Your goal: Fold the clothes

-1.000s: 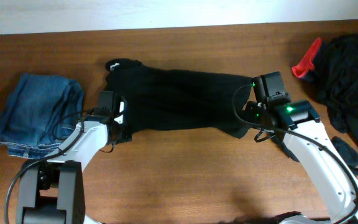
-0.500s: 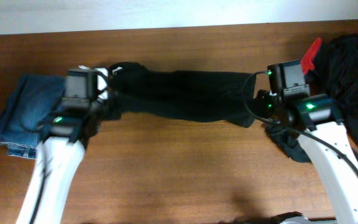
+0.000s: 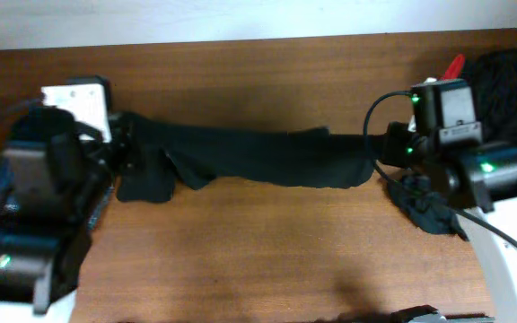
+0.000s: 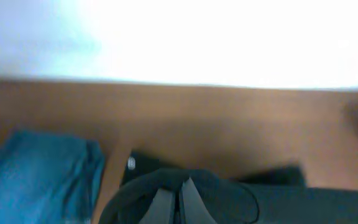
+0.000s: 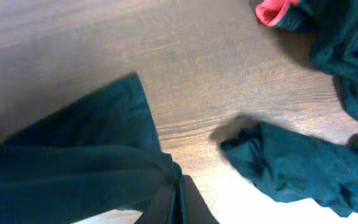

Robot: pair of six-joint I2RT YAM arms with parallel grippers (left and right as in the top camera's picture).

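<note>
From above: brown wood surface (image 3: 258, 260), white wall (image 3: 240, 18) behind. Black shirt (image 3: 267, 154) stretched in a long band across the middle, between left claw (image 3: 122, 148) and right claw (image 3: 386, 144). Dark clothes pile (image 3: 510, 90) with something red (image 3: 454, 65) at far right.

From left wrist: claw pinched shut on shirt, blue jeans (image 4: 36, 180) beside.

From right wrist: claw pinched shut on shirt's other end, small dark cloth (image 5: 291, 168) near.

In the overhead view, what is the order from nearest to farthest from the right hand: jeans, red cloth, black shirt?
1. Black shirt, held in the right hand.
2. Red cloth, far side, right.
3. Jeans, far left edge.
</note>
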